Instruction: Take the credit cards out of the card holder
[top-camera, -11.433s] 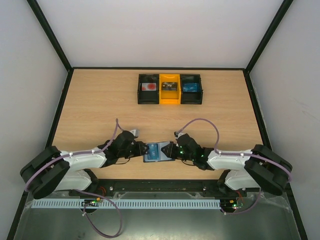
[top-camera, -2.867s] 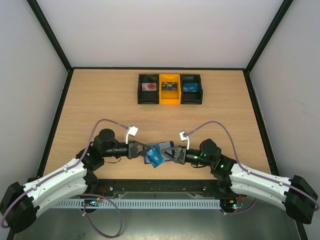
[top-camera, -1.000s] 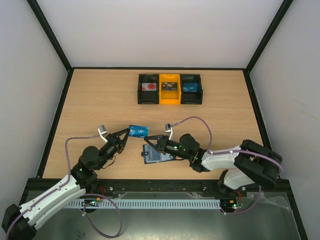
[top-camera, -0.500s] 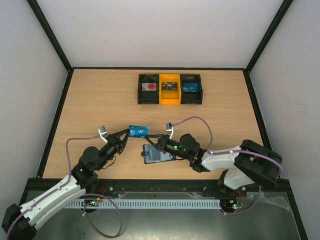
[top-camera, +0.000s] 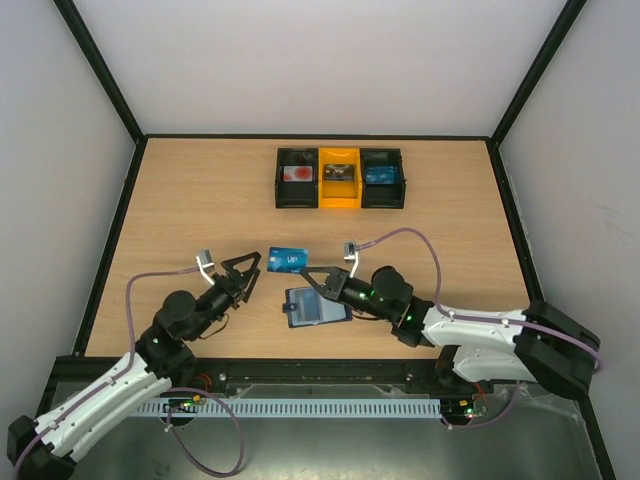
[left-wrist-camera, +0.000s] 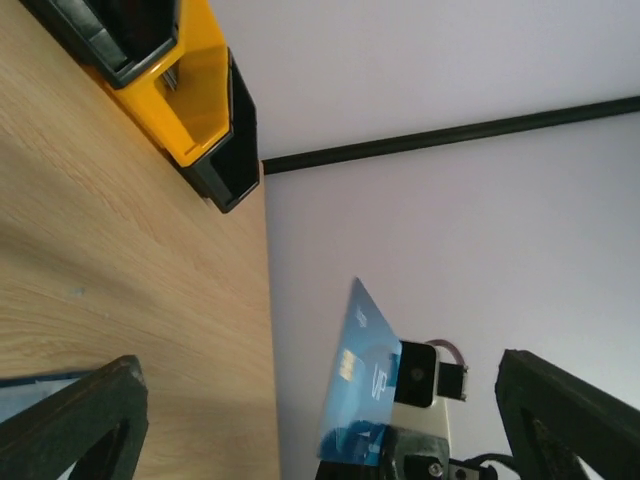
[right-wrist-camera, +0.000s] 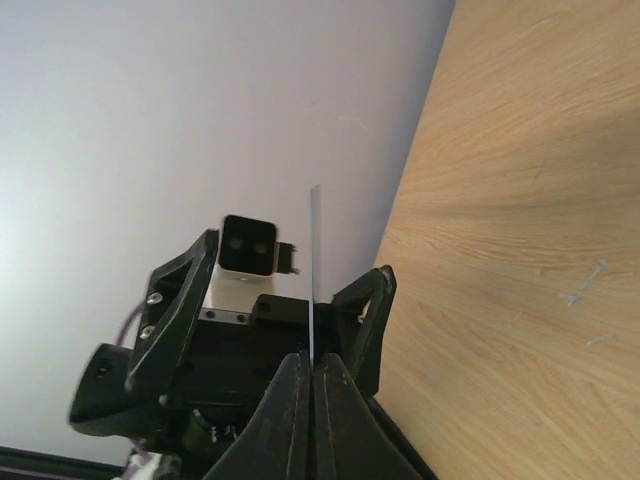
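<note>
R gripper (top-camera: 311, 274) clamping blue credit card (top-camera: 288, 261) edge-on, off tabletop; print illegible. L gripper (top-camera: 243, 260) jaws standing apart, empty. Card holder (top-camera: 318, 306) lying open on wood-grain table (top-camera: 200, 200); white walls (top-camera: 330, 60).

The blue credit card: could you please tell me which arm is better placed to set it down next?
Right. Its tool is shut on the blue credit card, held up off the table, while the left tool stands open, clear of the card.
</note>
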